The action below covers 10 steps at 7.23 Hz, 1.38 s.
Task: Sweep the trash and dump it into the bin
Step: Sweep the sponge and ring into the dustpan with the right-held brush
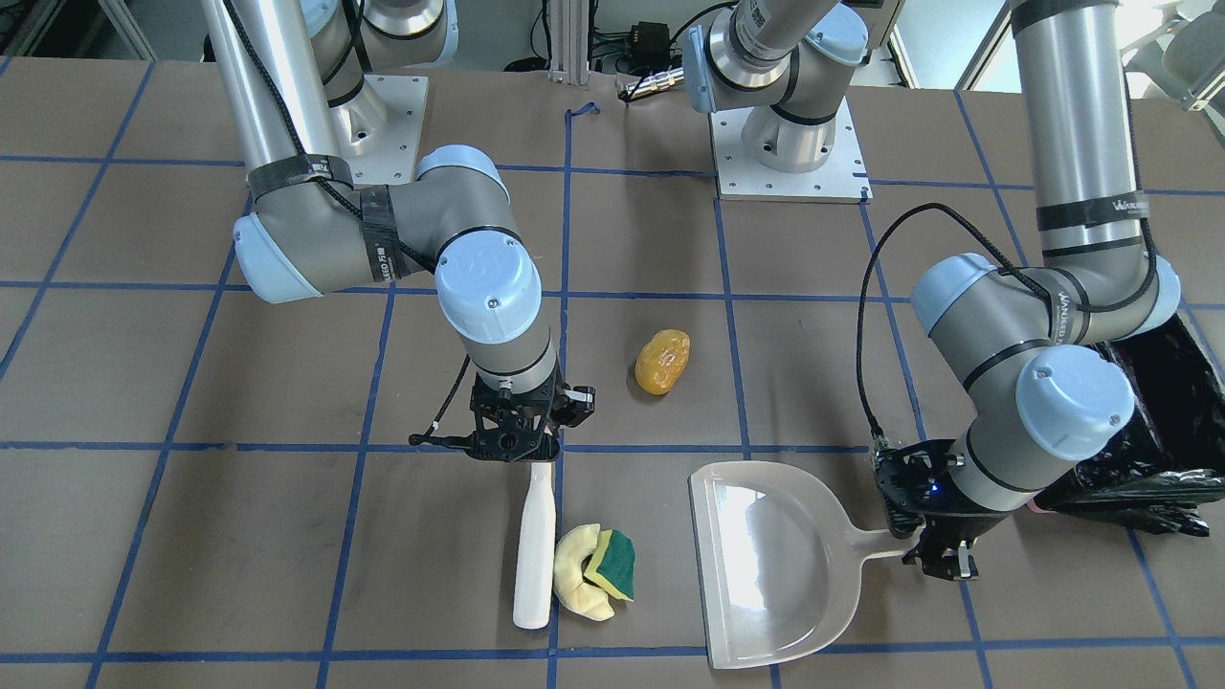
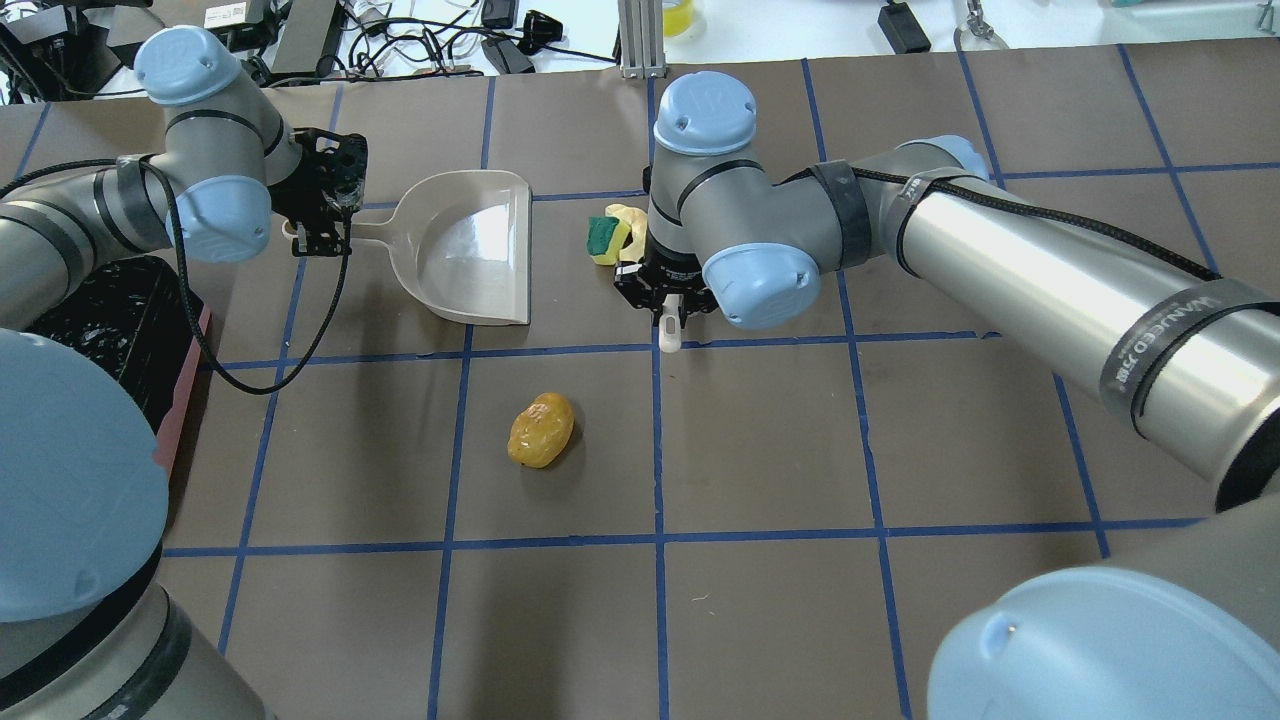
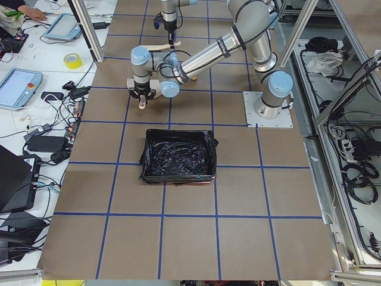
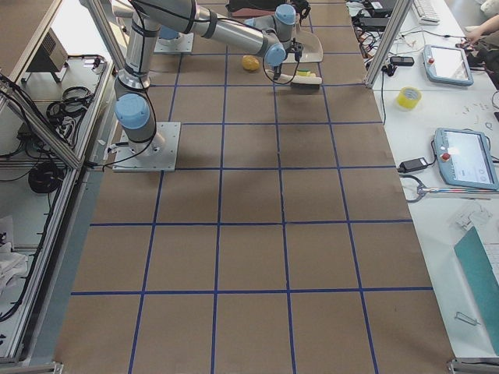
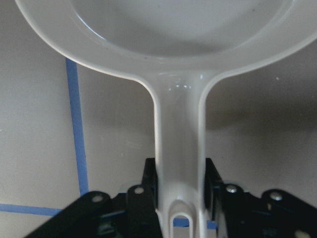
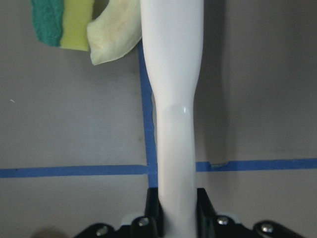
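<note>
The bin (image 2: 120,310), a pink tub lined with a crinkled black bag, sits at the table's 9 o'clock edge in the overhead view, close under the left arm. At about 2 o'clock from it lies the white dustpan (image 2: 470,250), flat on the table with its open mouth facing 3 o'clock. The left gripper (image 2: 318,235) is clamped on the dustpan's handle, which the wrist view shows pinched between the jaws. At 3 o'clock from the dustpan's mouth, near but apart, the right gripper (image 2: 668,310) grips the handle of the white brush (image 1: 534,555), which lies along a blue tape line. The trash is in two places. The orange-yellow lump (image 2: 541,430) rests alone at roughly 5 o'clock from the dustpan, well apart from it. The pale curved peel (image 1: 579,574) sits just beside the brush head on the dustpan's side, and the yellow-and-green sponge (image 1: 612,563) leans against the peel, between it and the dustpan.
</note>
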Available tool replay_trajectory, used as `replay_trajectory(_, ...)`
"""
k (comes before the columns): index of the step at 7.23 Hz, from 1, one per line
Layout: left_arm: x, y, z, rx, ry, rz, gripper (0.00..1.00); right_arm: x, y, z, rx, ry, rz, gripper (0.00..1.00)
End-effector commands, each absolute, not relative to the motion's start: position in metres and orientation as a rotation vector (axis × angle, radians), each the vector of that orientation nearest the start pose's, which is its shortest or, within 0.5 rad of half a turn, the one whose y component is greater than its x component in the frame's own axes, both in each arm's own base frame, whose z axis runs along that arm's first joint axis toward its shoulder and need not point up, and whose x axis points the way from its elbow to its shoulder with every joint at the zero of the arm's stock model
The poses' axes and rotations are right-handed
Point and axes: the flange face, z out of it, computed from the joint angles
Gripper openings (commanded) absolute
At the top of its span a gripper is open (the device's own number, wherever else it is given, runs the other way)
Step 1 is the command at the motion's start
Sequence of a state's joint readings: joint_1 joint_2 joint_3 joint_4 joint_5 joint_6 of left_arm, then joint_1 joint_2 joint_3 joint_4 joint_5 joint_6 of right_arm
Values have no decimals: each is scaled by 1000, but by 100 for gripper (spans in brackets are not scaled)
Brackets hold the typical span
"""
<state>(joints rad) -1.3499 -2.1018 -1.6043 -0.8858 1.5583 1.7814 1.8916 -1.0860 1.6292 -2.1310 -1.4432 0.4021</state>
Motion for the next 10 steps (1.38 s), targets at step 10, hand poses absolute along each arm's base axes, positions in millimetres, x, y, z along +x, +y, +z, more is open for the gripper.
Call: replay_trajectory(10, 12, -669, 231, 2150, 2161, -113, 3, 421, -527, 312, 159, 3043, 158, 0)
